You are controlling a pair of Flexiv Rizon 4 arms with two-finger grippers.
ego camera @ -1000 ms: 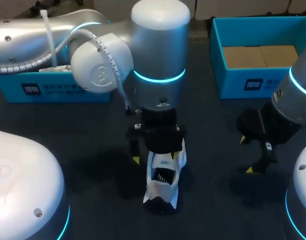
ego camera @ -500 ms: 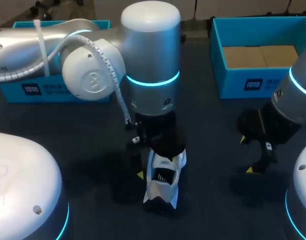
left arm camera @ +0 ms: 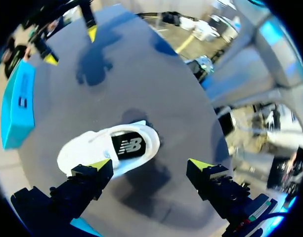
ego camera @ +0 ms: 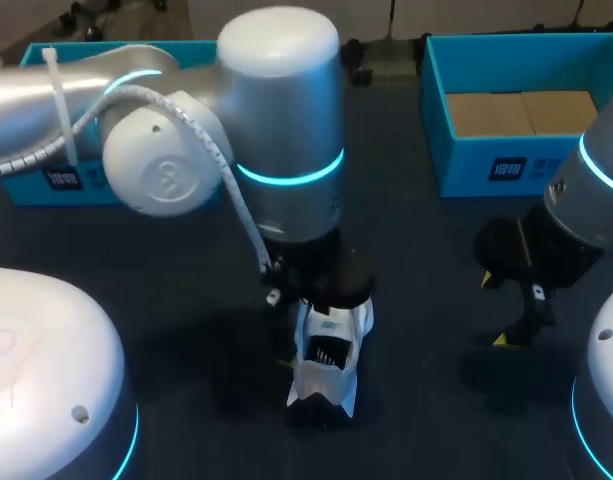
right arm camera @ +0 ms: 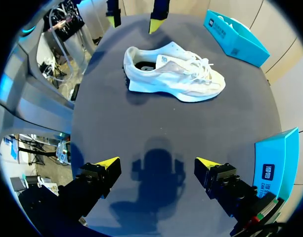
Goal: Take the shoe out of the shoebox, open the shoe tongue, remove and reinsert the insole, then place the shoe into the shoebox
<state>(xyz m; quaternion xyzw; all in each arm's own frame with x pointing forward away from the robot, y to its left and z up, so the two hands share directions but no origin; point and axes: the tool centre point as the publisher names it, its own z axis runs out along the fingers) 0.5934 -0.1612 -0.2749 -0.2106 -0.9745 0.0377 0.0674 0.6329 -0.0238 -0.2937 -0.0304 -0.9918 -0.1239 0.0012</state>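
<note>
A white shoe (ego camera: 322, 378) stands on its sole on the dark table (ego camera: 186, 300), outside the box. My left gripper (ego camera: 321, 335) hangs open right over it. In the left wrist view the shoe (left arm camera: 94, 148) with its black insole label lies just ahead of one yellow fingertip (left arm camera: 99, 164), and the left gripper (left arm camera: 150, 165) holds nothing. My right gripper (ego camera: 506, 310) is open off to the right, apart from the shoe. The right wrist view has the shoe (right arm camera: 173, 74) side-on well ahead of the empty right gripper (right arm camera: 156, 163). The open blue shoebox (ego camera: 441, 120) stands at the back right.
A second blue box part (ego camera: 46, 180) lies at the back left, partly hidden by my left arm. The shoebox shows a cardboard bottom (ego camera: 521, 112). My arm bases fill the two near corners. Bare table lies between the shoe and the right gripper.
My left arm has swung leftward and turned its gripper over the shoe, almost hiding its yellow tips in the head view. The shoe and the right arm have stayed put.
</note>
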